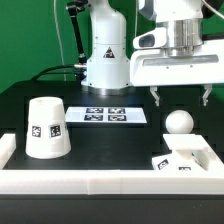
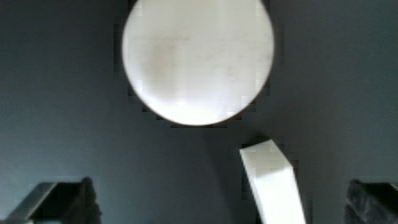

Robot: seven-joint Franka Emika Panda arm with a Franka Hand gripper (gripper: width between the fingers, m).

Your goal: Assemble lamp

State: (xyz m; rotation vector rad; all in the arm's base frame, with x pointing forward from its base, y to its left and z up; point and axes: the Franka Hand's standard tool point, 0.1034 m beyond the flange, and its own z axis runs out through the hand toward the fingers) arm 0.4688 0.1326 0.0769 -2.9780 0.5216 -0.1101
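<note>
while poised just above the bulb (image 1: 179, 122), the jaws stand wide apart, gripping and touching nothing.

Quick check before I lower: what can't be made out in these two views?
- Stem of the bulb: seen in neither view; in the wrist view the round head covers it.
- Fingers of the gripper: wrist view, dark, blurred, cut by the picture's edge.
- Base: exterior view, tags too small to read.
- Shade: outside the wrist view.

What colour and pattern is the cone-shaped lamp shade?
The shade is matte white with black-and-white square tags; clearest in the exterior view.
</note>
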